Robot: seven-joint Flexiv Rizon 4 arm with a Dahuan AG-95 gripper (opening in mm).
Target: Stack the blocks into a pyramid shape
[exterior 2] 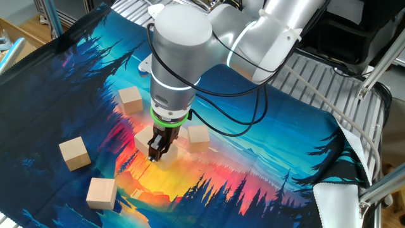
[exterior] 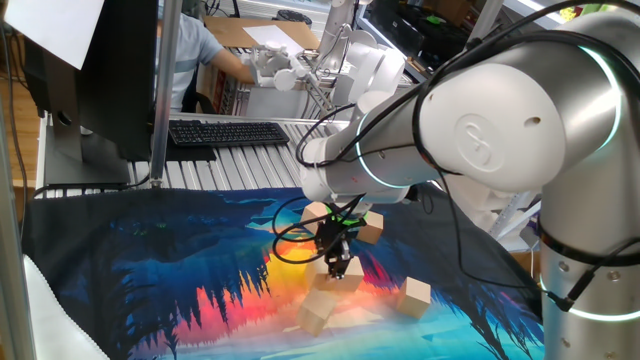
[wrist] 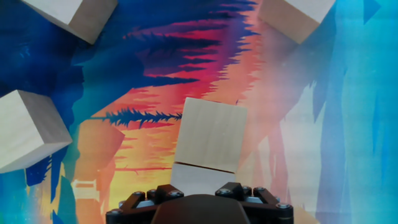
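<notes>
- My gripper points straight down, low over the cloth, at one block near the middle of the sunset picture.
- In the hand view that block sits right under me, flat on the cloth.
- My fingers are spread partway with their tips down at the block. No view shows whether they pinch it or only stand beside it, so I cannot tell if I have a grip.
- One other block lies right against it; the others lie singly around: a near block just beside me, a far block toward the cloth's far side, and a side block and a front block well apart from me.
- Nothing is stacked, but I see two blocks touching at my gripper, so the base is begun. I judge this to be the placing of a base block.
- Next I need a sure, square grip on this block. Then the base blocks must be set touching in a straight row, so the upper ones can rest across the joints.
- The main risk is a skewed base.
</notes>
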